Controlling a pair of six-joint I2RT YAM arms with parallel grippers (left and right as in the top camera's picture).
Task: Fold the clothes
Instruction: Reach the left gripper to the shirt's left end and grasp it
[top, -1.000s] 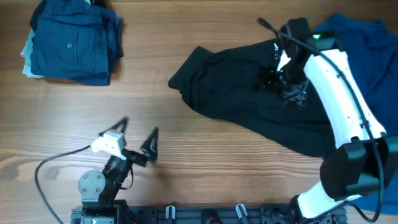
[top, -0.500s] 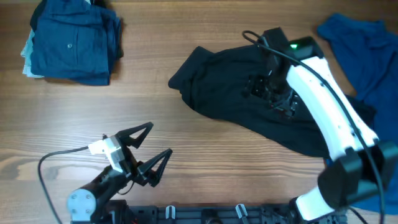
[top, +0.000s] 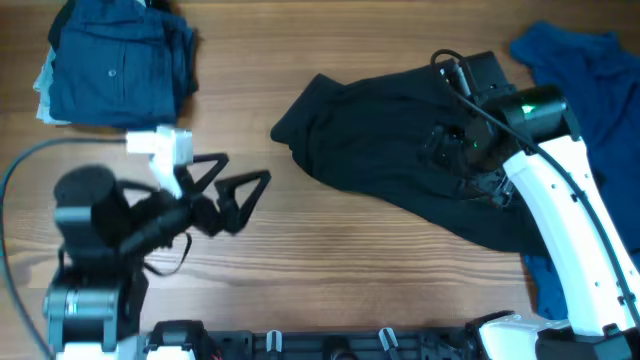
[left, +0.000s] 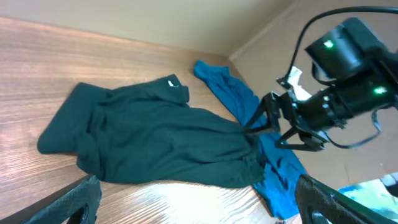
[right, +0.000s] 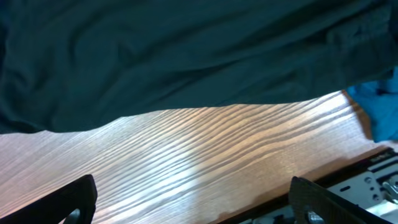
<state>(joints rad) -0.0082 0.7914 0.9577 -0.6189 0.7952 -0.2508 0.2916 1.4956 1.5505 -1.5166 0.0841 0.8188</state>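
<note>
A crumpled black garment (top: 400, 160) lies on the wooden table right of centre; it also shows in the left wrist view (left: 155, 137) and fills the top of the right wrist view (right: 186, 50). My right gripper (top: 462, 160) is open and hovers above the garment's right part, holding nothing. My left gripper (top: 240, 190) is open and empty, raised over bare wood left of the garment, pointing right toward it. In the left wrist view the right gripper (left: 280, 124) hangs above the cloth.
A folded stack of blue clothes (top: 115, 65) sits at the far left. A loose blue garment (top: 590, 70) lies at the right edge, partly under the black one, also in the left wrist view (left: 230, 93). The table's front edge (right: 348, 168) is close.
My left arm has risen and swung away from the front edge. My right gripper moved left, then back right over the black garment.
</note>
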